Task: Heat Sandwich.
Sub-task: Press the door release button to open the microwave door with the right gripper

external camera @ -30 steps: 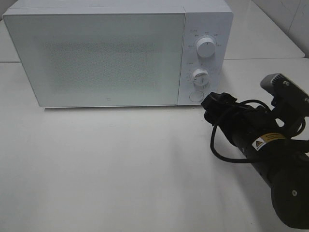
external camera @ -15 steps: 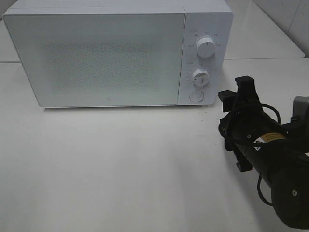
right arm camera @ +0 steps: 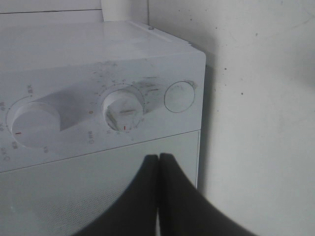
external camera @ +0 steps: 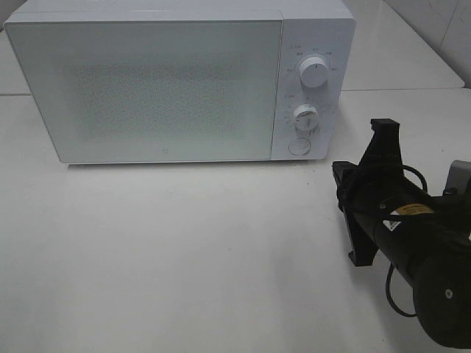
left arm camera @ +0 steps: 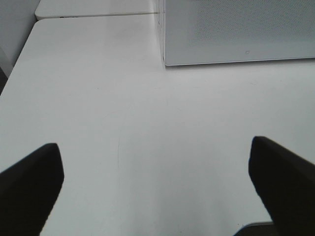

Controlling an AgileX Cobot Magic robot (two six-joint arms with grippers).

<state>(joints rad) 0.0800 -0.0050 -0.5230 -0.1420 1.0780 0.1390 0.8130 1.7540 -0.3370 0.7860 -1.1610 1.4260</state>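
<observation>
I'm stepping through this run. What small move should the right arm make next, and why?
Probably push the shut right gripper forward onto the round button: the microwave door is closed, and the joined tips face the control panel.

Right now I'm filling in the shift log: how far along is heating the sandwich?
Done: nothing I can confirm; the microwave door is shut and no sandwich shows. In hand: the right pincer, shut, faces the panel with the round button; the left pincer hangs open and empty over the table. Left: likely opening the door, loading, and setting the dials.
</observation>
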